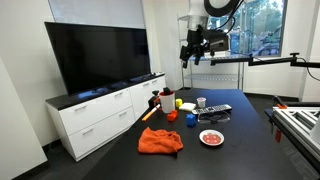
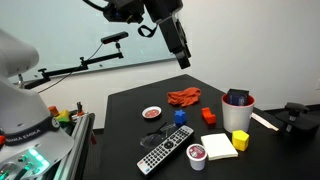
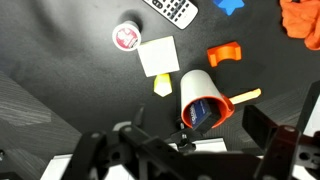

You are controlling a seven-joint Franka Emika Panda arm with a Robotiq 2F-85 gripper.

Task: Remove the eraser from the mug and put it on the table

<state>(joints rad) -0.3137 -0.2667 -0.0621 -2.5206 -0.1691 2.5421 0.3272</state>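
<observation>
The black Robotiq gripper (image 2: 185, 60) hangs high above the large matte black table (image 2: 130, 115), its 2 fingers spread wide, gripping nothing; the slim black eraser (image 3: 200, 112) stands inside the pale, red-rimmed mug (image 3: 203, 90).

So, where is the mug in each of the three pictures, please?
In an exterior view: the mug is at centre, beside the white cabinet.
In an exterior view: the mug is at right, just above a yellow block.
Wrist view: the mug is at centre, seen from above.
Shared landmark: the orange cloth.
</observation>
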